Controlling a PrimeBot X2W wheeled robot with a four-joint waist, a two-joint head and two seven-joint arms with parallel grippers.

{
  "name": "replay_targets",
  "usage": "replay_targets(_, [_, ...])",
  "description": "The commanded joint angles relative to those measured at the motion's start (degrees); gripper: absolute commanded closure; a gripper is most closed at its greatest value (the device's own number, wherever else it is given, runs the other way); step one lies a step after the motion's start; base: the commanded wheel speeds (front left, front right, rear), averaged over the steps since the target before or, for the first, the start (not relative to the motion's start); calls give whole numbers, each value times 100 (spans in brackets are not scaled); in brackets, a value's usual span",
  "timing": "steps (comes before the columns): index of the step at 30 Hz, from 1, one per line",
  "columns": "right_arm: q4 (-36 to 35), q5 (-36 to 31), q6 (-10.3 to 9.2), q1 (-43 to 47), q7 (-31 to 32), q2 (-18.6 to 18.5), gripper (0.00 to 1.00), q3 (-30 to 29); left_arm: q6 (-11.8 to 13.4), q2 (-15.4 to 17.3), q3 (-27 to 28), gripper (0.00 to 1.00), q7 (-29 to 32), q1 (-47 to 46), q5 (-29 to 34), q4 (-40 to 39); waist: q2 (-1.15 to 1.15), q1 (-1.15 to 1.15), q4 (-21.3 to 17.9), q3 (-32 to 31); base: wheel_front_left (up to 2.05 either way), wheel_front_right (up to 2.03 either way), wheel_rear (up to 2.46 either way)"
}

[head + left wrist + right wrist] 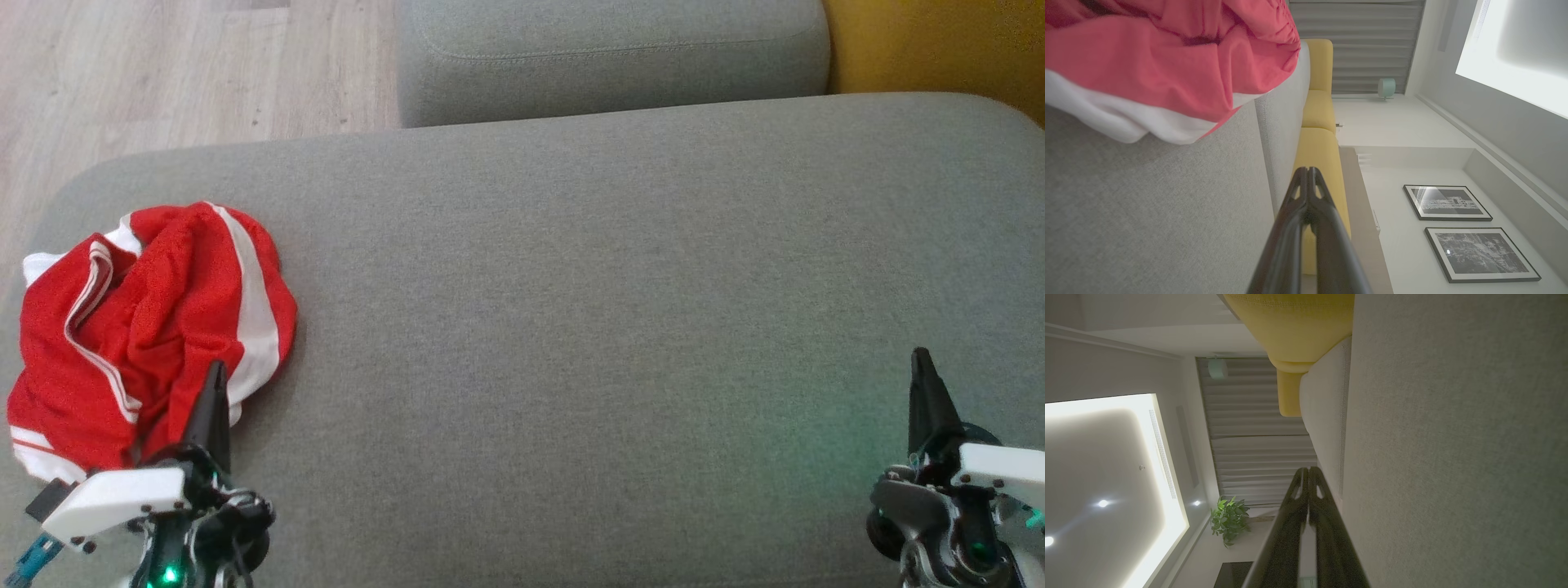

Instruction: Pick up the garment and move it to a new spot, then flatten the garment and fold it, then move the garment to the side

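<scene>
A crumpled red garment with white stripes lies bunched at the left end of the grey cushion. My left gripper is shut and empty, its tip over the garment's near right edge in the head view. Seen from the left wrist, the garment sits off to one side of the shut left gripper, apart from it. Over bare cushion at the lower right, my right gripper is shut with nothing in it. The right wrist view has the shut right gripper beside the grey cushion.
A second grey cushion lies beyond the first. A yellow seat is at the back right, and wooden floor at the back left. The cushion's left edge runs close beside the garment.
</scene>
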Motion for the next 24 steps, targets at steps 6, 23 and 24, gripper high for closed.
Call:
replay_targets(6, [-220, 43, 45, -320, 13, -11, 100, 124, -42, 48, 202, 100, 42, -335, -27, -208, 0, 0, 0, 0, 0, 0, 0])
replay_targets(23, [-220, 43, 45, -320, 13, -11, 100, 124, -42, 48, 202, 100, 42, -335, -27, -208, 0, 0, 0, 0, 0, 0, 0])
replay_targets(24, [-220, 43, 45, -320, 13, -11, 100, 124, -42, 48, 202, 100, 42, -335, -27, -208, 0, 0, 0, 0, 0, 0, 0])
